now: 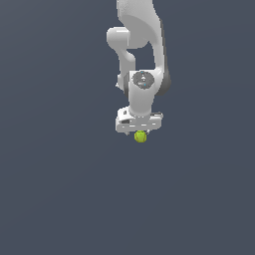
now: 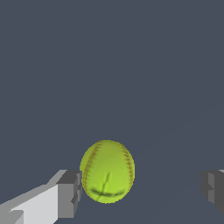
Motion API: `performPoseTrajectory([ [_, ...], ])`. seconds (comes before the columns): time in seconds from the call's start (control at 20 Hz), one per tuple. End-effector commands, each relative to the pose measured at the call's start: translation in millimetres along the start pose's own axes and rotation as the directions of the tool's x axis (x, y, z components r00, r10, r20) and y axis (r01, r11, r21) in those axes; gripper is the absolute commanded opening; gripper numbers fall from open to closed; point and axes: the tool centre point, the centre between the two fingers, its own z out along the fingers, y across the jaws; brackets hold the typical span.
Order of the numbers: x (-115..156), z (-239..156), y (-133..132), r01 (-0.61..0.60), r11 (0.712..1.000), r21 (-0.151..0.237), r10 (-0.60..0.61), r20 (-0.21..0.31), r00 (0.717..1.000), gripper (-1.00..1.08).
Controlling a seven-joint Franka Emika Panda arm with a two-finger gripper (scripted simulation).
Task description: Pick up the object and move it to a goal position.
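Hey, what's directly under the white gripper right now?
A yellow-green ball sits just under the gripper, between its open fingers. The ball's underside and whatever it rests on are hidden.

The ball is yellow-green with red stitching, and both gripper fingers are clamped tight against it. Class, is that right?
Not quite. The ball is yellow-green with red stitching, but the wrist view shows the gripper open: one finger sits close beside it, the other stands well clear.

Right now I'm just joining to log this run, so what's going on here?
A white Panda arm hangs over a yellow-green ball with red stitching. In the wrist view the fingers are spread, one beside the ball and the other well clear of it. Nothing is clamped yet, so the ball isn't picked up.
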Motion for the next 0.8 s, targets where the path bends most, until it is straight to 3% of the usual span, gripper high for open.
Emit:
performPoseTrajectory([
  [0.0, -9.1, 5.3, -10.3, 0.017, 1.000, 0.000, -0.017, -0.006, 1.000, 1.00],
  [0.75, -22.7, 20.0, -24.8, 0.042, 0.999, 0.000, -0.042, -0.012, 0.999, 1.00],
])
